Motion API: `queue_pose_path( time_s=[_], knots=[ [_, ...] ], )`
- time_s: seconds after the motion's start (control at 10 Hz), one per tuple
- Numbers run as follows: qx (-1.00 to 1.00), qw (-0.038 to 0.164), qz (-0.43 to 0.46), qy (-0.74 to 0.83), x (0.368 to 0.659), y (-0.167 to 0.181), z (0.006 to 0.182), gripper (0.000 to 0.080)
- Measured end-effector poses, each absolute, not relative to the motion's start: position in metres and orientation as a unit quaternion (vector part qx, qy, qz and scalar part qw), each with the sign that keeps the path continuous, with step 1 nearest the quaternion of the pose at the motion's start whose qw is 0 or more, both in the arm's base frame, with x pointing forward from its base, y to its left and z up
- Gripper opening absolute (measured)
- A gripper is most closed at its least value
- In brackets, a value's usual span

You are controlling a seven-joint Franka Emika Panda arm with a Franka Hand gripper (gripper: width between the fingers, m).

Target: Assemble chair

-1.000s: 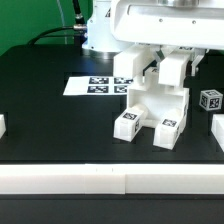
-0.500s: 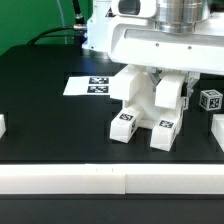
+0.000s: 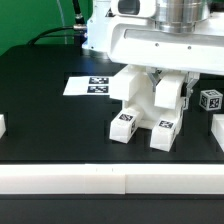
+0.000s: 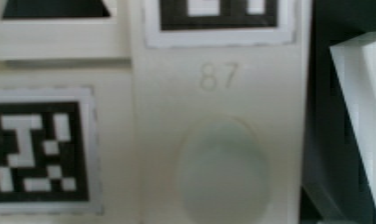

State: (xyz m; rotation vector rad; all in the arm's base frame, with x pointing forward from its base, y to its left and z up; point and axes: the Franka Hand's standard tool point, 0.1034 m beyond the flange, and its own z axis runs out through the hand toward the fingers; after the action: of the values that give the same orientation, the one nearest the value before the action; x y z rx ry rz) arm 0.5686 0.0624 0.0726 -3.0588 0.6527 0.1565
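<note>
The chair stands as a partly built white block (image 3: 146, 100) in the middle of the black table. Four bar legs point toward the front, the lower two each ending in a square tag (image 3: 124, 123) (image 3: 165, 128). My gripper (image 3: 158, 76) sits directly on top of this block, with the wide white hand covering its upper part. The jaws look shut on the block, though the fingertips are mostly hidden. The wrist view is filled by a white face of the chair part (image 4: 211, 120) with two tags (image 4: 34, 150) on it.
The marker board (image 3: 88, 86) lies flat behind the block, toward the exterior view's left. A loose tagged part (image 3: 210, 100) sits at the right, another white piece (image 3: 218, 128) at the right edge, and one (image 3: 2, 126) at the left edge. A white rail (image 3: 110, 180) runs along the front.
Over the first half second the hand came lower and the block turned and shifted slightly to the exterior view's left. Since then nothing has moved.
</note>
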Motion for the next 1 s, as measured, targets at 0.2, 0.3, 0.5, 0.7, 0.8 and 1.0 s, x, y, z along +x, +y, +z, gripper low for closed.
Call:
queue_pose_path(
  time_s=[0.2,0.3,0.5,0.7,0.8,1.0],
  knots=[
    [-0.977,0.005,0.05,0.208,0.5682,0.0623,0.0722,0.0459],
    [-0.977,0.005,0.051,0.208,0.5682,0.0623,0.0721,0.0581],
    [-0.977,0.005,0.051,0.208,0.5681,0.0623,0.0721,0.0637],
    [-0.977,0.005,0.051,0.208,0.5681,0.0623,0.0721,0.0647],
    [-0.977,0.005,0.051,0.208,0.5681,0.0623,0.0721,0.0647],
    [-0.978,0.007,0.047,0.203,0.5706,0.0583,0.0796,0.0648]
  ],
)
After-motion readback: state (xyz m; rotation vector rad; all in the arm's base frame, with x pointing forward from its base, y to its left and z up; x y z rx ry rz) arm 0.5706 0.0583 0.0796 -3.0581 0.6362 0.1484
